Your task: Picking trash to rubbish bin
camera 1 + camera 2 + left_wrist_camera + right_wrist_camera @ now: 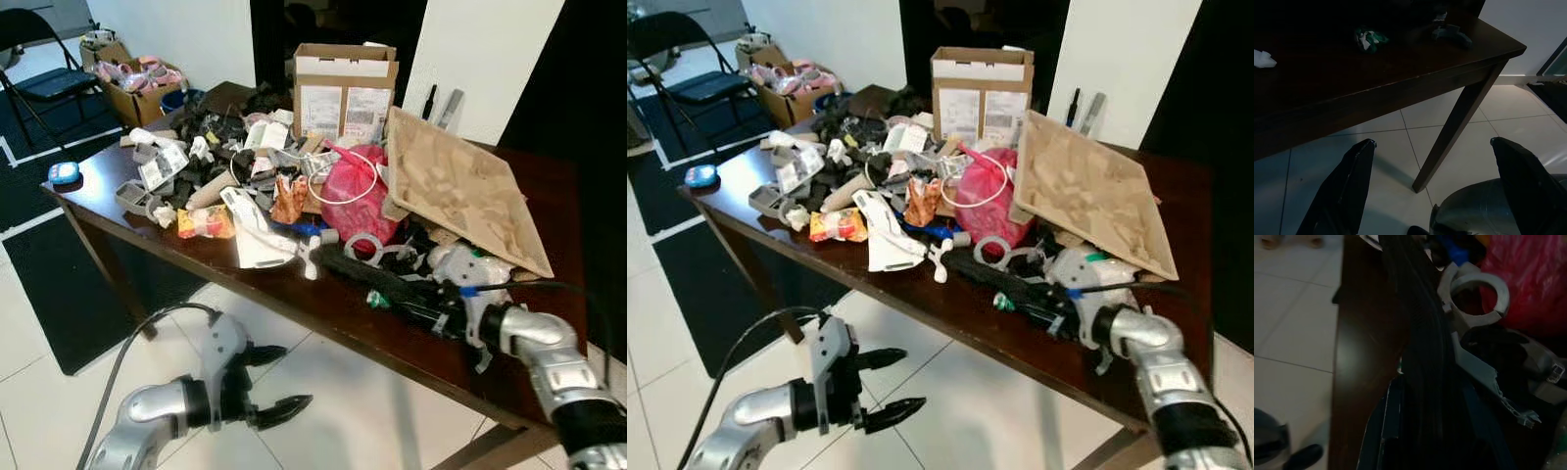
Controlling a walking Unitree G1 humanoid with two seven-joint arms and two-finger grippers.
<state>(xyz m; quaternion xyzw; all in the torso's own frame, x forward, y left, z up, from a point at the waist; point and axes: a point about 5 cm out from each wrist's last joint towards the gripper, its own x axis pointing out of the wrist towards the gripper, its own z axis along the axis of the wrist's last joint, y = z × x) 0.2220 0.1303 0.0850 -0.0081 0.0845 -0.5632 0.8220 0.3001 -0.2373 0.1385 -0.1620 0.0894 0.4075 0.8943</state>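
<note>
On the dark wooden table (323,308), at its near edge: long black object (377,279), lying flat, its near end between the fingers of the right gripper (441,311), which pinch it. At 12 o'clock from it: red plastic bag (355,191), grey ring-shaped part (363,245). At 2 o'clock: tilted cardboard sheet (465,191). At 11 o'clock, far side: open cardboard box (344,86). Below the table edge, over white floor tiles (343,411): left gripper (274,384), fingers spread, empty.
</note>
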